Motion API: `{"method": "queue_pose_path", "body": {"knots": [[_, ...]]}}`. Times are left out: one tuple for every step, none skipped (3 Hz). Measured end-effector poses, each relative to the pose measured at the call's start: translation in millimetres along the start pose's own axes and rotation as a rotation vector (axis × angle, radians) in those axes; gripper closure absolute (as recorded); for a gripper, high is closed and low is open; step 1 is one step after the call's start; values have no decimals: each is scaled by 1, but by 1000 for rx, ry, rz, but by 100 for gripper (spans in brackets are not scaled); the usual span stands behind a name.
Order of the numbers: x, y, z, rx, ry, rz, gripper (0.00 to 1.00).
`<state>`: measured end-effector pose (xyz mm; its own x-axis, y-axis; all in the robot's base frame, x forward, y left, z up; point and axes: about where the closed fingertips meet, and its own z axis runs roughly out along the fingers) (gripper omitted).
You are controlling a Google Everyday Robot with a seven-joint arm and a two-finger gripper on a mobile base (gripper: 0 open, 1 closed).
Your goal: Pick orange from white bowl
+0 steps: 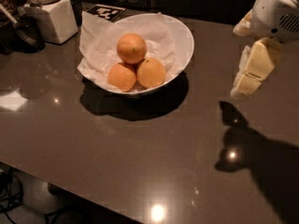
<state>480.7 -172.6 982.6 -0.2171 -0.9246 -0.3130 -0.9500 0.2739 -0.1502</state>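
Observation:
The white bowl point(183, 41) stands on the dark table at the back centre, lined with crumpled white paper. Three oranges lie in it. The orange point(131, 48) rests on top, at the back, with a small dark stem dot. Two similar oranges point(122, 76) point(151, 72) lie side by side below it. My gripper point(237, 63) hangs above the table at the right edge, well to the right of the bowl and apart from it. Its cream fingers point(254, 69) stand apart and hold nothing.
A white square-based jar point(50, 14) stands at the back left, with a dark utensil point(25, 29) beside it. A black-and-white marker tag point(106, 12) lies behind the bowl. The table's front edge point(70, 190) runs diagonally at the lower left. My arm's shadow point(261, 157) falls on the right.

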Motion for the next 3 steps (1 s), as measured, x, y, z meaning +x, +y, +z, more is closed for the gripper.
{"method": "queue_pose_path", "body": {"knots": [[-5, -2, 2, 8, -13, -11, 0], [-39, -6, 17, 2, -2, -69, 0], [-78, -14, 47, -44, 60, -132, 0]]}}
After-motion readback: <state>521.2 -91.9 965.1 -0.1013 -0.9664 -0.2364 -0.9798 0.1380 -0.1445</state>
